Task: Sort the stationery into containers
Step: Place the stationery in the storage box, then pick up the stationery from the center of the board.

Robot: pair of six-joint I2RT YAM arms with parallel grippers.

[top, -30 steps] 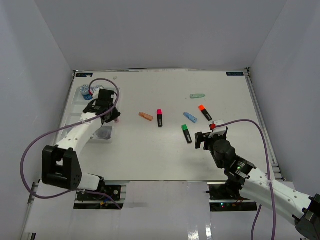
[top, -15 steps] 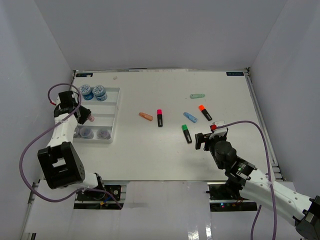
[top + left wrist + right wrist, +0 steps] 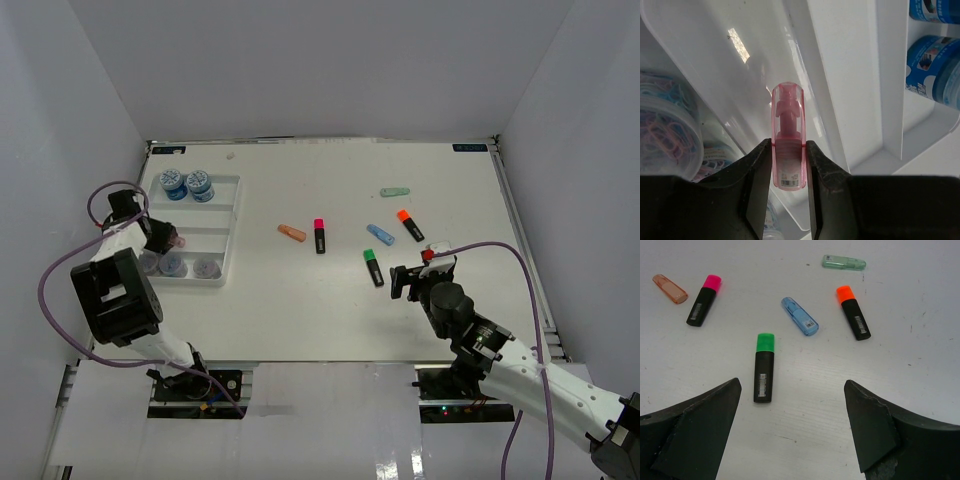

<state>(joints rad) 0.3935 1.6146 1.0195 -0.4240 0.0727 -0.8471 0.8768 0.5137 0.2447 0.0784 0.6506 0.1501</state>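
In the last second my left arm has swung from over the right edge of the tray [image 3: 218, 212] to its left end. My left gripper [image 3: 168, 240] now hangs just above that end, still pinching the pink marker [image 3: 788, 125], so nothing has been dropped. I read this as lining up for the free middle compartment, not as a finished placement. That compartment lies between the blue jars [image 3: 173, 182] at the far side and the grey jars [image 3: 207, 268] at the near side. The marker's long axis runs straight out from between my fingers. Its barcoded end is in the grip and its rounded end points rightward into the tray, roughly along the compartment, perhaps a little skewed. To the right, six pieces lie unsorted on the table [image 3: 300, 300]: the orange marker [image 3: 291, 232], pink highlighter [image 3: 320, 235], green highlighter [image 3: 373, 267], blue marker [image 3: 379, 234], green marker [image 3: 396, 192] and orange highlighter [image 3: 410, 225]. My right gripper [image 3: 792, 390] has hardly moved. It hovers spread wide and empty just right of the green highlighter, which points away from it.
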